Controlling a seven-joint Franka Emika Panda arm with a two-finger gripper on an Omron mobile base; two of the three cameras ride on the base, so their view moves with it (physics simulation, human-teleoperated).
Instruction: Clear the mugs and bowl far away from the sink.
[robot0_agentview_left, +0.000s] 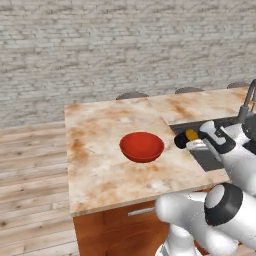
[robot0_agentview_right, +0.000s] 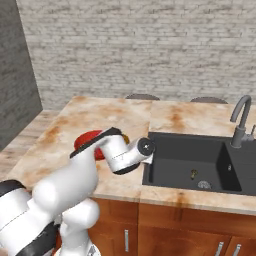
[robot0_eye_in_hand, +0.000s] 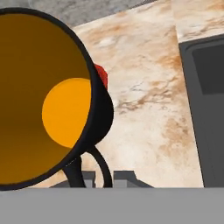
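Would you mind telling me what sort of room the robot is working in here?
Most likely a kitchen, rendered: a marble-look counter over wooden cabinets, a dark recessed sink with a curved faucet, and a brick wall behind.

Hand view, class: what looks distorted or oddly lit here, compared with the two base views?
Hand view: the black mug sits so near the lens that it balloons, its orange bottom evenly bright without shading. Left base view: the red bowl carries a soft gloss and a faint shadow on the counter. Right base view: the sink reads flat and dark, without glare.
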